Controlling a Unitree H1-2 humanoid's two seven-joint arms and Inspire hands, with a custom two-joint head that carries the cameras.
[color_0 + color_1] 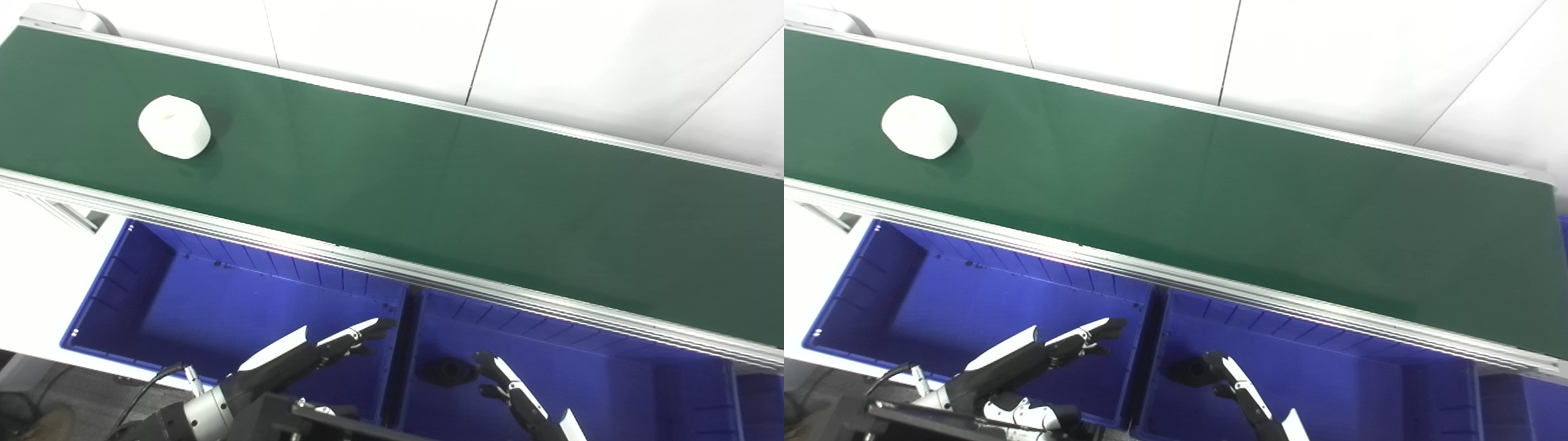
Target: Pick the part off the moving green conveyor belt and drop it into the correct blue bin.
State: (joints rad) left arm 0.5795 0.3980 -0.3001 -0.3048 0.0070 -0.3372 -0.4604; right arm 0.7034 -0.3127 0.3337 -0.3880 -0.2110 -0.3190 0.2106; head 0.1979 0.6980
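White hex part (174, 127) sitting on green belt (429, 184), bore facing up, no real long axis. Both hands (318, 352) (511, 389) spread, empty, over blue bins (184, 294) below belt.

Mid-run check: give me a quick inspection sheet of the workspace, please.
Surface: green conveyor belt, bare except one part.
Job's things: white part on the belt's left end; left blue bin looks empty; right blue bin holds a dark part.
Clutter: nothing seen.
Hands: left hand and right hand open, over the bins, holding nothing.
Cables: black cable by the left arm.
Surroundings: white wall panels.
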